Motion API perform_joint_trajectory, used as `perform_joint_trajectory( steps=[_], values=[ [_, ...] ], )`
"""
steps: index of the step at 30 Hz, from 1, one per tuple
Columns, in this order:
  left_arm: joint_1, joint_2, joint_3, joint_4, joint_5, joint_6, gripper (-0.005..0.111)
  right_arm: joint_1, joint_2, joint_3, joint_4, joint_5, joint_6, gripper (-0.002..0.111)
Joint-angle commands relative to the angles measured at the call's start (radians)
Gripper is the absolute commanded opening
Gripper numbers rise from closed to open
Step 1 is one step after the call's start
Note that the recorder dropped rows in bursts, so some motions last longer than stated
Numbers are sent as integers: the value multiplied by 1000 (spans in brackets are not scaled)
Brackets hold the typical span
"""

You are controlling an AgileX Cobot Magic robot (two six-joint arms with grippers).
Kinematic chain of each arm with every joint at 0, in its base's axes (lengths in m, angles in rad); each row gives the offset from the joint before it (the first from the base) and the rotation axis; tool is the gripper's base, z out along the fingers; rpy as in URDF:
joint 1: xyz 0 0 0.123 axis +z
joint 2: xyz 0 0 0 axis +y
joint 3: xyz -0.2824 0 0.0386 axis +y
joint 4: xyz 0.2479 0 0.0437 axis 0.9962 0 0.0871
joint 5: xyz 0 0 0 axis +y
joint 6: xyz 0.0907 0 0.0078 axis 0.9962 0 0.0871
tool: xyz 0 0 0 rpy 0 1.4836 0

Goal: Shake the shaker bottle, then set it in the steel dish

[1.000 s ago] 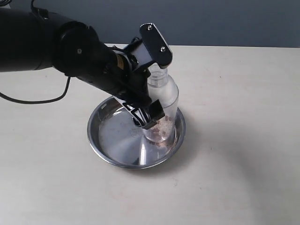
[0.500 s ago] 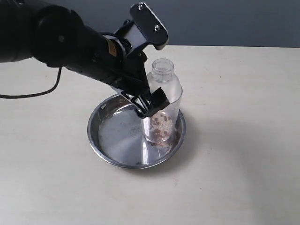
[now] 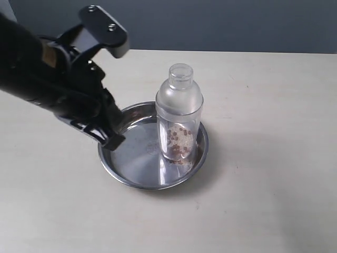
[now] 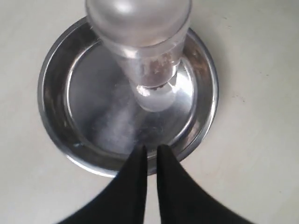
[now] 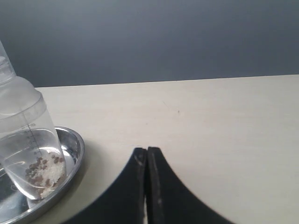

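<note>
Bottle (image 3: 179, 108) upright in dish (image 3: 134, 155), left pincer (image 4: 150, 148) closed, empty — right pincer (image 5: 146, 150), wrist-view only, closed

A pale cream table (image 3: 274, 179) with a smooth, matte top is shown, and its far edge is seen at 12 o'clock in the exterior view. Directly on it the steel dish (image 3: 134, 164) is set flat. The dish is round, shallow and shiny, and is placed just to the 9 o'clock side of the middle of the visible surface. A soft shadow (image 3: 224, 155) is cast on the tabletop from 3 to 5 o'clock of the dish. A few faint dark specks (image 5: 178, 111) are scattered on the bare surface.
</note>
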Motion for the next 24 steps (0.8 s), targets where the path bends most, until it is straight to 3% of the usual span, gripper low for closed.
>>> perform_joint_trajectory(
  steps=[1, 10, 13, 16, 20, 24],
  values=[
    [32, -162, 135, -7, -103, -164, 3, -4, -4, 1, 4, -13, 0, -1],
    [32, -712, 541, -36, -638, -193, 3, -4, -4, 1, 4, -13, 0, -1],
    [32, -837, 648, -51, -754, -203, 3, -4, -4, 1, 4, -13, 0, -1],
    [32, -911, 707, -59, -742, -200, 3, -4, -4, 1, 4, -13, 0, -1],
    [32, -951, 713, -56, -643, -200, 3, -4, -4, 1, 4, -11, 0, -1],
    [32, -953, 713, -7, -626, -200, 3, -4, -4, 1, 4, -11, 0, -1]
  ],
)
